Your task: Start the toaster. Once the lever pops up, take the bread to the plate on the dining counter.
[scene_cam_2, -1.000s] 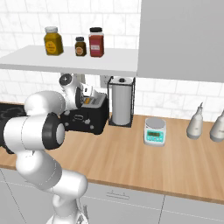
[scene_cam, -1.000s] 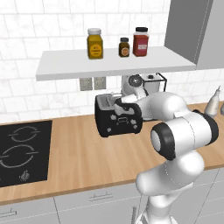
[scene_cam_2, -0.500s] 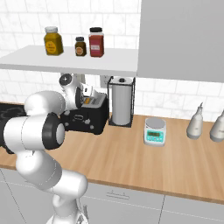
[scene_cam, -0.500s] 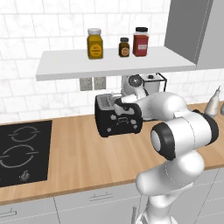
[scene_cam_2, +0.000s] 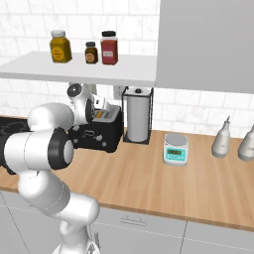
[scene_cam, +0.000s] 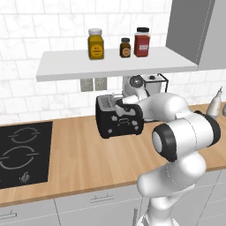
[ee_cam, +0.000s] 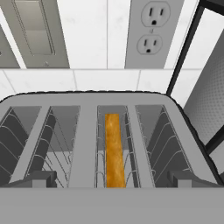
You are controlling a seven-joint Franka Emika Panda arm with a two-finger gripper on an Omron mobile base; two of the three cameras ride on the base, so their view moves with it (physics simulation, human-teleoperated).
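The black toaster (scene_cam: 115,125) (scene_cam_2: 97,135) stands on the wood worktop against the tiled wall. From the hand view I look down into its silvery slotted top (ee_cam: 89,131). The bread (ee_cam: 114,148) stands on edge deep in the third slot from the left, showing its orange-brown crust. My gripper (scene_cam: 122,103) (scene_cam_2: 101,106) (ee_cam: 113,180) hovers open just above the toaster's front edge, one fingertip (ee_cam: 35,179) near each outer end of the toaster's top, holding nothing. The plate and the dining counter are out of view.
A wire-framed paper-towel holder (scene_cam_2: 137,117) (scene_cam: 155,83) stands right of the toaster. A shelf (scene_cam: 110,64) with three jars hangs low overhead. A black hob (scene_cam: 22,152) lies to the left; a kitchen scale (scene_cam_2: 176,149) and two bottles (scene_cam_2: 221,139) stand to the right. Wall outlets (ee_cam: 148,26) are behind.
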